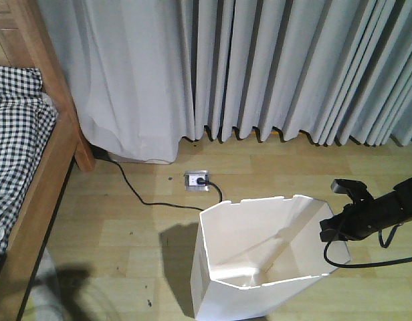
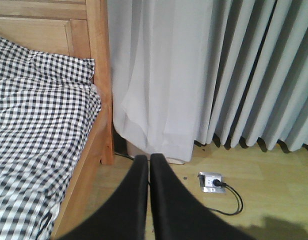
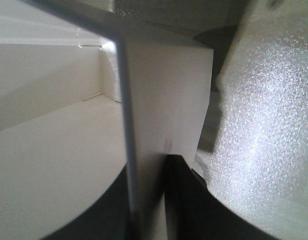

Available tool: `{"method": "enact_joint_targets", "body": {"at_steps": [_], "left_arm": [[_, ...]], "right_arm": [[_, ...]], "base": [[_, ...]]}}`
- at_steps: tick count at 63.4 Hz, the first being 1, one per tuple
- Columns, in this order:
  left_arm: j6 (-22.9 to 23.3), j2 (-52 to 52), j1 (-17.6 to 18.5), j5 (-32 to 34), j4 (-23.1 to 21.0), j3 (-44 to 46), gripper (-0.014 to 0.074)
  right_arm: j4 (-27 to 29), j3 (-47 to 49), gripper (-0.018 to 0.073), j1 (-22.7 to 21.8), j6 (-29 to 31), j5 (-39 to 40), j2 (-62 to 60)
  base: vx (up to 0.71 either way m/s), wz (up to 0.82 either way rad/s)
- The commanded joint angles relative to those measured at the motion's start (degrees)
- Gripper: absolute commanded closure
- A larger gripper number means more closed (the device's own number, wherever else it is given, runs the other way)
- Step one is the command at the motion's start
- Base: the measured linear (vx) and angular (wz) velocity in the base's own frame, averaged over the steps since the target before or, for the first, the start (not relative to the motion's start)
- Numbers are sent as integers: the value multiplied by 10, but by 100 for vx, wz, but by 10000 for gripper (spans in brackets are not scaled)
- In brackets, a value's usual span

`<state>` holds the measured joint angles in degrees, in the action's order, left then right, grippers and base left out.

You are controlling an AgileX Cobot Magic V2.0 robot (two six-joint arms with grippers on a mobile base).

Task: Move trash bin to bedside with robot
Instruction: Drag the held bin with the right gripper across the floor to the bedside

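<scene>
— What is showing at the far left?
— The bed point(image 1: 39, 180) is running down the left edge on its light wooden frame, with the checked bedding point(image 1: 15, 134) lying on top. Grey curtains point(image 1: 259, 67) are hanging across the back, down to the wooden floor point(image 1: 126, 234)
— And the left gripper?
— In its wrist view, the left gripper point(image 2: 149, 167) is pointing at the curtains beside the bed corner. Its two black fingers point(image 2: 136, 200) are pressing together with nothing between them
— What is lying toward the middle?
— A floor socket point(image 1: 197, 180) is sitting near the curtain hem, and a black cable point(image 1: 134, 192) is trailing from it leftward toward the bed leg
— Where is the trash bin?
— The trash bin point(image 1: 226, 294) is sitting right of centre, open top facing up, just in front of the socket and well apart from the bed
— And on the right?
— The right arm point(image 1: 386, 207) is reaching in from the right edge, and the right gripper point(image 1: 328, 231) is clamping the bin's right rim. Its wrist view is showing a dark finger point(image 3: 194, 205) on either side of the thin white wall
</scene>
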<state>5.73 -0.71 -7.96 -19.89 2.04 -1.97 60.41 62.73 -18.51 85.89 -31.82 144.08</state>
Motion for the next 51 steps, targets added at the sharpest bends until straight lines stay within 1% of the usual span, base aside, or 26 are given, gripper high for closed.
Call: {"method": "enact_joint_targets", "body": {"at_steps": [1,51], "left_arm": [[2,-8,2,38,-1,-2,603],[2,-8,2,38,-1,-2,603]], "right_arm": [[26,5,564,-1,-5,-115,-43],[26,5,564,-1,-5,-115,-43]], "base": [[16,0],[13,1]]}}
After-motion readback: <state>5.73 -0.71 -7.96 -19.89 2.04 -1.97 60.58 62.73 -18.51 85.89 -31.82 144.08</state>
